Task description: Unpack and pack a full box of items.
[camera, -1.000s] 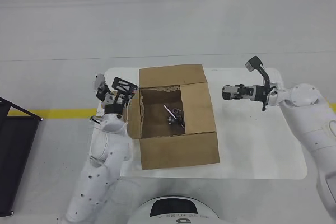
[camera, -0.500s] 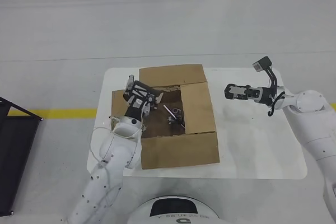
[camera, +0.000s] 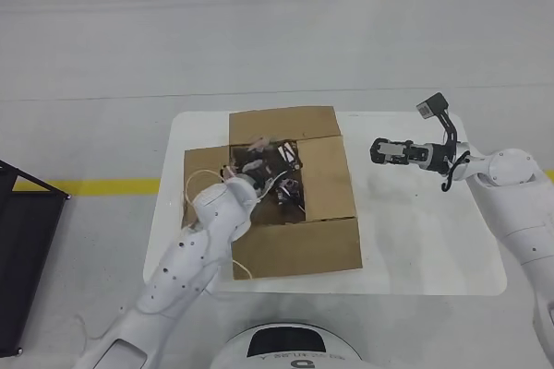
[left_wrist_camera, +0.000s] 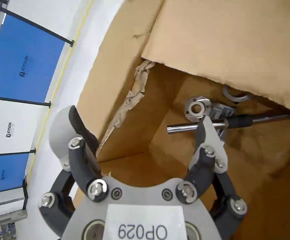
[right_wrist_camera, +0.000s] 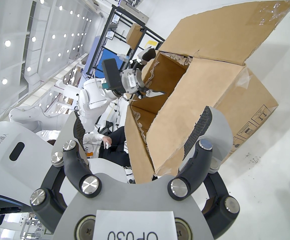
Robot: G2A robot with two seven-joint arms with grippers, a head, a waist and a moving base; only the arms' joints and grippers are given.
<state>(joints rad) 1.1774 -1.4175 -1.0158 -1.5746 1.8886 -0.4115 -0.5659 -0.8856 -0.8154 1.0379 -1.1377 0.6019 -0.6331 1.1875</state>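
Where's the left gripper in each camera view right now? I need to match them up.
Top view: left gripper over the open middle of the box.
Left wrist view: left gripper, open, pointing into the box toward the metal rod.
Right wrist view: left gripper farther off, at the box's far rim.
Shared landmark: the box, with its torn rim.

White tabletop [camera: 425, 231] in front of me, yellow floor stripe [camera: 102, 186] showing on either side of it. Black frame [camera: 9, 258] stands on the floor off my left. Blue panels [left_wrist_camera: 26, 58] beyond the stripe.
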